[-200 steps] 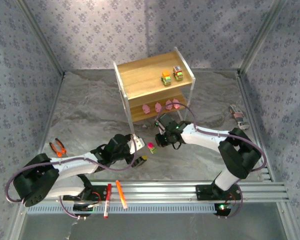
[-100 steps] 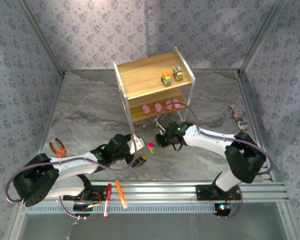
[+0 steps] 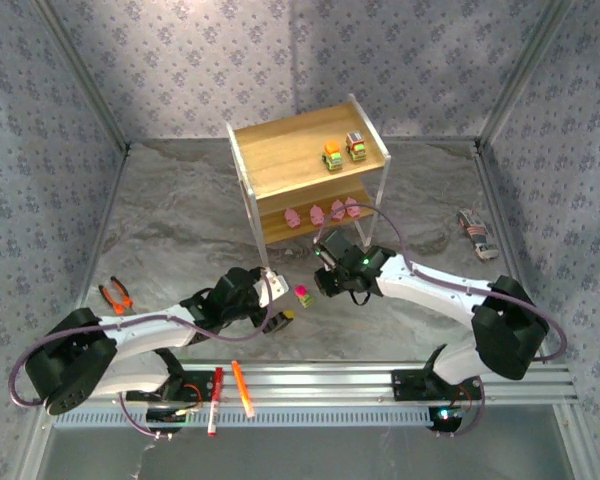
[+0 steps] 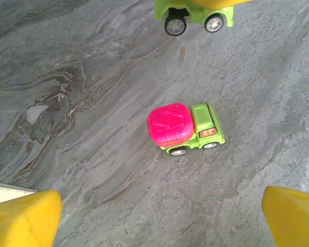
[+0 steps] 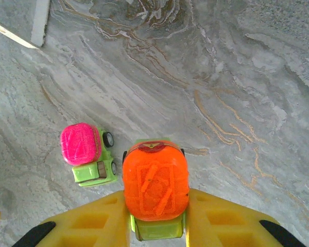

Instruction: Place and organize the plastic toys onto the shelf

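My right gripper (image 5: 157, 221) is pinching a small green plastic truck with an orange top (image 5: 155, 182), in front of the two-tier wooden shelf (image 3: 280, 165). My left gripper (image 4: 159, 216) is hovering with its fingers spread wide over a green plastic truck with a magenta top (image 4: 184, 128), which is sitting on the grey marbled worktop (image 4: 92, 77), also in front of the shelf.

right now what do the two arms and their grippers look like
The left arm and right arm have white links between bulky black joints, each with a greyish-purple cable looping alongside. The left fingers and right fingers are blocky yellow pads; the right ones show recessed panels and black parts at their outer edges. A green light glows at the right base.
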`<state>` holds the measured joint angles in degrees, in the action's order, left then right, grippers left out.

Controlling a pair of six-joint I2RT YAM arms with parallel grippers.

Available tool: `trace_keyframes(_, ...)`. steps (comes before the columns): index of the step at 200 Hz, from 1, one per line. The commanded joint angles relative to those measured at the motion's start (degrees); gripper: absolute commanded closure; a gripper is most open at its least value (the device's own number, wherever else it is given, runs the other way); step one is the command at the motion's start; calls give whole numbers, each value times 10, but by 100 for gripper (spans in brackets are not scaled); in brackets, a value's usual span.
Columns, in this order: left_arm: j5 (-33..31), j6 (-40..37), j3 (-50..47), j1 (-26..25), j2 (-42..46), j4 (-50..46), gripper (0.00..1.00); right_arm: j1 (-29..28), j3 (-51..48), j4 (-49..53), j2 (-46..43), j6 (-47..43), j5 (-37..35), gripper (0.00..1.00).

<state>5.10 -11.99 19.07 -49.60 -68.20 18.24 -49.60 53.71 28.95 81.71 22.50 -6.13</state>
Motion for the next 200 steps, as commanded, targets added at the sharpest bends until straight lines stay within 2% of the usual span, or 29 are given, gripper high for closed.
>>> trace_keyframes(1, -2, 2, 4, 4, 10, 16, 0, -7, 8, 34, -26, 12, -22, 69)
trace_keyframes(128, -4, 5, 3, 6, 13, 20, 0, -66, 73, 129, -113, 39, -91, 69)
trace_keyframes(200, -5, 5, 1, 7, 14, 21, 0, -115, 172, 194, -124, 44, -157, 69)
